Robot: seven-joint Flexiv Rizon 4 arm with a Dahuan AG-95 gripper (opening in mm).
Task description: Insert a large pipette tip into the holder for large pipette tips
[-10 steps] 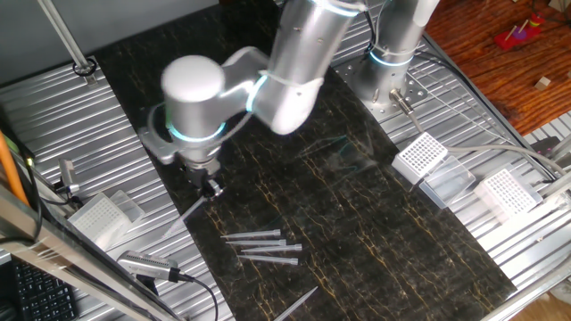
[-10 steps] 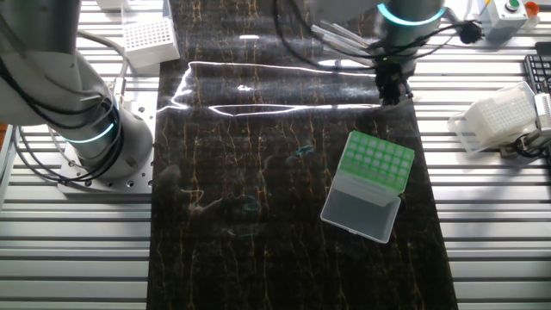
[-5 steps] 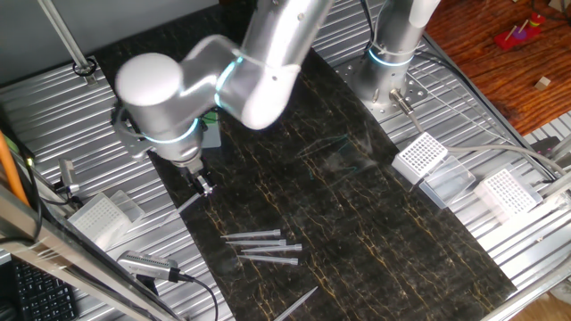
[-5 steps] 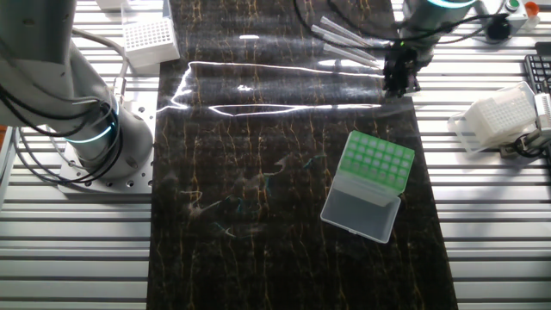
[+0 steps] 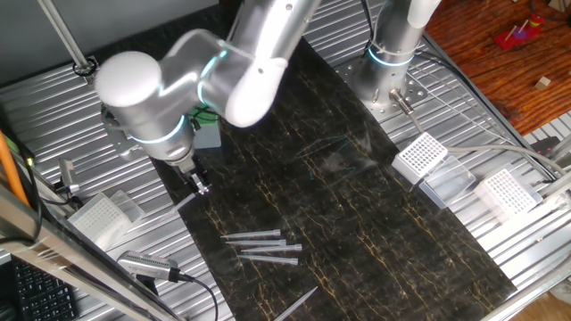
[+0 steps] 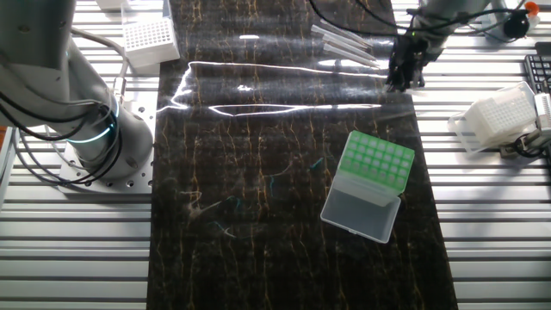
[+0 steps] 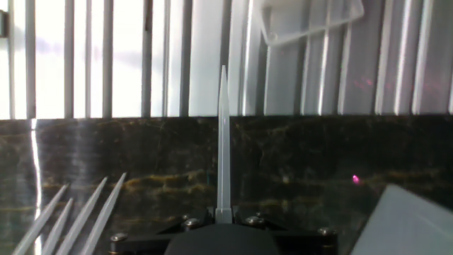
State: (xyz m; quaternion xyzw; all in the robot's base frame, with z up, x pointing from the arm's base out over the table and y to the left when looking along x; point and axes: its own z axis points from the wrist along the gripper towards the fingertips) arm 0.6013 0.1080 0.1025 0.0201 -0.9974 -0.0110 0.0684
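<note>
My gripper is shut on the wide end of a large pipette tip, a translucent cone that points straight ahead past the mat's edge. In one fixed view the gripper hangs over the left edge of the dark mat, and the tip slants down to the left. The holder for large pipette tips, a green rack with its pale lid open, lies on the mat well apart from the gripper. The arm hides most of the holder in one fixed view.
Several loose tips lie on the mat, and they show as loose tips at the hand view's lower left. White racks stand on the slatted metal table. A second arm's base stands at the left.
The arm has raised and turned the gripper with the tip still held, away from the loose tips. The holder has not moved.
</note>
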